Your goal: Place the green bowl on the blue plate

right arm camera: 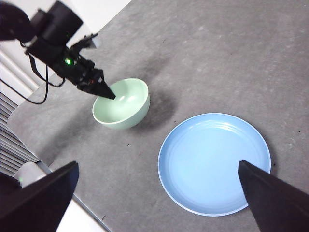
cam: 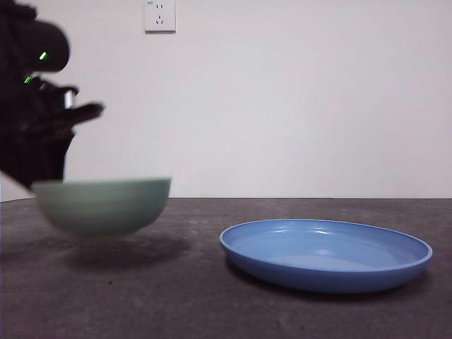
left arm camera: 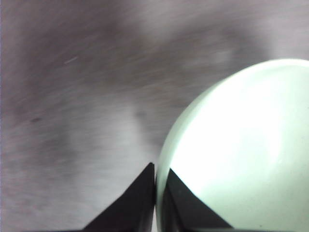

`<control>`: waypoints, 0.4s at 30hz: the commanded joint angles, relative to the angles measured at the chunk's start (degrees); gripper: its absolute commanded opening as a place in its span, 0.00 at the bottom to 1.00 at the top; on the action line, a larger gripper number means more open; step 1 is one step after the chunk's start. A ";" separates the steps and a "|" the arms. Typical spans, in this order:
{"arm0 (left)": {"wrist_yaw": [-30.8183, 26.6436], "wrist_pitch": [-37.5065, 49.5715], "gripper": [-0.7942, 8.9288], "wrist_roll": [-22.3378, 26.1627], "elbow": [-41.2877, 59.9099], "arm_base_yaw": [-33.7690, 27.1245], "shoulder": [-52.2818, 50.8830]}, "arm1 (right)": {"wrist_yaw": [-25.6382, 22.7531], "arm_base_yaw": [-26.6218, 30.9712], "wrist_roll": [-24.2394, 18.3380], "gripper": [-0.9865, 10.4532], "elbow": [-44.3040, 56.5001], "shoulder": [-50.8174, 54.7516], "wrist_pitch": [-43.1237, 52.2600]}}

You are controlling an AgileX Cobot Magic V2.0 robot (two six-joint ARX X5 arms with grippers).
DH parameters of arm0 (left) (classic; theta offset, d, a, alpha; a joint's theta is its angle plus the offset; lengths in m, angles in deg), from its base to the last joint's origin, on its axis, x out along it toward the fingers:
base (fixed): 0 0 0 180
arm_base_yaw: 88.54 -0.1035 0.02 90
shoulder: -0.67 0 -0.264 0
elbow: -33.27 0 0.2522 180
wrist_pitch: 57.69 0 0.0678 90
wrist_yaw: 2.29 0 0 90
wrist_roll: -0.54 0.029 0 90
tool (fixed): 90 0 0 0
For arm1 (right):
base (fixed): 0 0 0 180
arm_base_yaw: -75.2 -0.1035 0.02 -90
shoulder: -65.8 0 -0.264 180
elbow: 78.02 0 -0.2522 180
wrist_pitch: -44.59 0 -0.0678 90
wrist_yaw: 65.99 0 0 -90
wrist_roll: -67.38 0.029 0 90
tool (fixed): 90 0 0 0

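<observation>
The pale green bowl (cam: 102, 205) hangs slightly tilted just above the dark table at the left, with its shadow beneath it. My left gripper (cam: 32, 180) is shut on the bowl's rim. In the left wrist view its jaws (left arm camera: 155, 166) pinch the rim of the green bowl (left arm camera: 241, 145), one jaw inside and one outside. The blue plate (cam: 325, 254) lies flat and empty to the right of the bowl. My right gripper (right arm camera: 158, 164) is open high above the blue plate (right arm camera: 215, 162); from there the green bowl (right arm camera: 120, 104) and the left gripper (right arm camera: 104, 92) show beyond the plate.
The grey table's edge (right arm camera: 58, 159) runs close behind the bowl on the left arm's side. A white wall with a socket (cam: 159, 15) stands behind the table. A strip of bare tabletop (cam: 201, 240) separates bowl and plate.
</observation>
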State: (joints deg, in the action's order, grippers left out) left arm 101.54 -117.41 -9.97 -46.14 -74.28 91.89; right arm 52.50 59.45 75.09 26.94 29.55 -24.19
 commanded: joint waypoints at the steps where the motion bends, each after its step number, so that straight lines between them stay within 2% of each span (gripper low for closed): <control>1: 0.26 -3.65 0.10 -1.20 -6.25 3.30 1.22 | 0.02 -0.31 -0.24 0.60 -1.07 -0.33 0.50; 5: -1.90 -8.15 0.10 -1.31 -14.08 8.52 3.98 | 0.04 -0.31 -0.24 0.60 -1.07 -0.33 0.52; 12: -2.10 -10.19 0.10 -3.63 -25.44 16.85 12.79 | 0.04 -0.31 -0.24 0.60 -1.07 -0.33 0.50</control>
State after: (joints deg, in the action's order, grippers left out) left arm 99.55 -127.50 -12.50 -69.53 -58.59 103.06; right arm 52.50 59.45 75.09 26.94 29.55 -24.17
